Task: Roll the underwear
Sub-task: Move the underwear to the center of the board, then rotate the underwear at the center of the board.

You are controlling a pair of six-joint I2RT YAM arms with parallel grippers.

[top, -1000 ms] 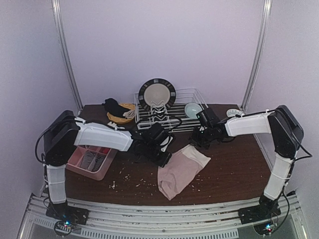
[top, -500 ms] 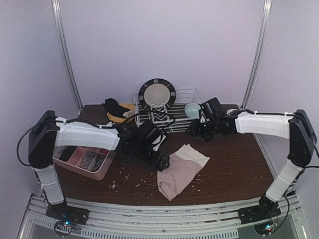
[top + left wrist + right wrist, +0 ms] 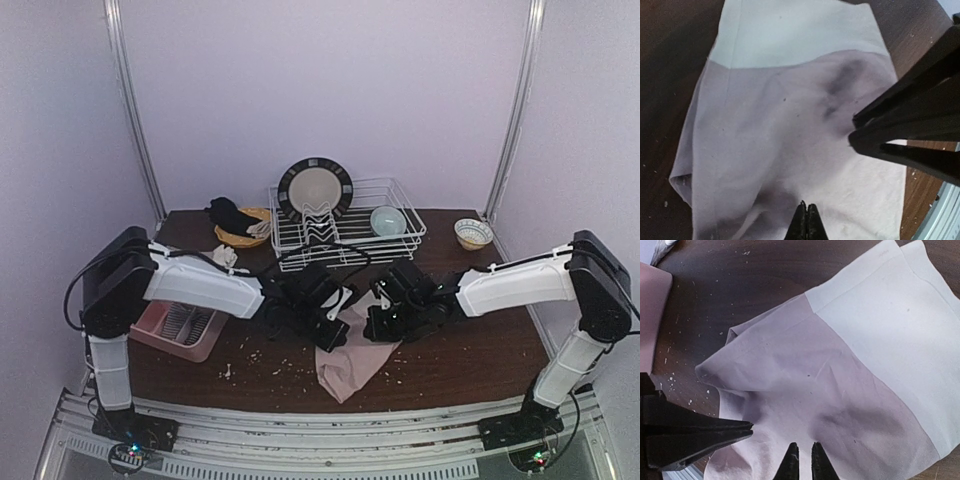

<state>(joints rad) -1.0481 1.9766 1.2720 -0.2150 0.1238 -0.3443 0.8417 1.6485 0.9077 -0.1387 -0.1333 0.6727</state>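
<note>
**Two Grippers Are Working on the Underwear**

The underwear [image 3: 350, 368] is lying flat in the middle of the brown table [image 3: 470, 330]. It is sitting a bit crooked, and its near corner is pointing at the front edge. Its pale band [image 3: 795, 30] is lying at the far end, away from the arms.

Both arms are reaching in from the sides and leaning low over the cloth. The left gripper [image 3: 806, 220] is squeezing its two tips tight together right on the pinkish part. It may be pinching a little cloth, but I cannot tell. The right gripper [image 3: 802, 460] is hanging just beside it. Its tips are sitting very near each other with a thin gap, so I cannot tell if it is grabbing anything.

I think they are working side by side so each one is taking one side of the cloth. That way the roll is going to come out even, not lopsided. The rolling is not looking started, because the cloth is lying mostly flat with only small wrinkles. Little crumbs [image 3: 262, 352] are lying around on the table.
</note>
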